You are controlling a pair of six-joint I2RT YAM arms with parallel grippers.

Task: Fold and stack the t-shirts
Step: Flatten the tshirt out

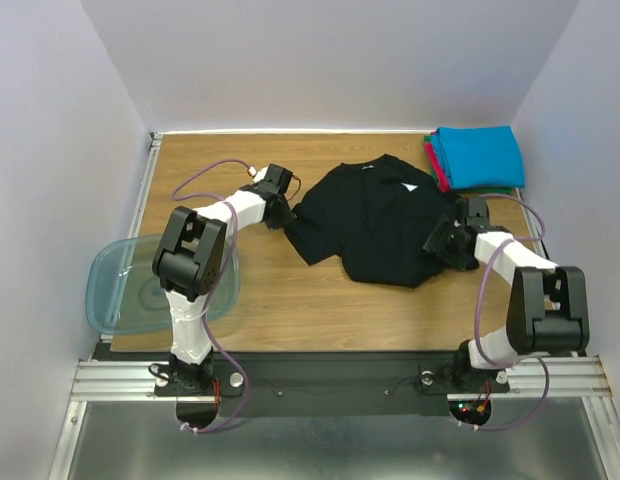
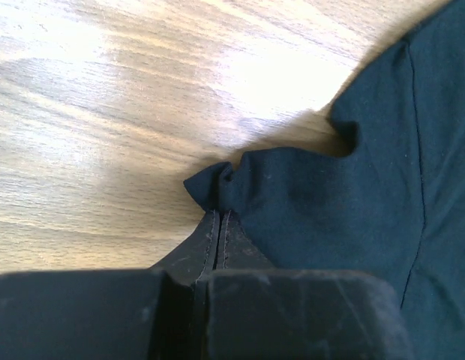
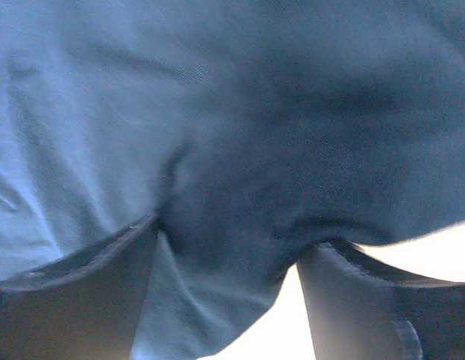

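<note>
The black t-shirt (image 1: 375,220) lies crumpled in the middle of the wooden table (image 1: 290,310). My left gripper (image 1: 283,212) is at the shirt's left edge. In the left wrist view it (image 2: 217,214) is shut on a small pinch of the black cloth (image 2: 330,210). My right gripper (image 1: 445,240) is at the shirt's right edge. In the right wrist view its jaws (image 3: 229,255) stand wide apart with black cloth (image 3: 255,150) bunched between them, not clamped. A folded stack with the bright blue shirt (image 1: 478,155) on top and red-pink (image 1: 435,165) and green edges below sits at the back right.
A translucent blue-green plastic tub (image 1: 120,285) hangs over the table's left edge beside the left arm's base. White walls close in the table at the back and both sides. Bare wood shows in front of the black shirt.
</note>
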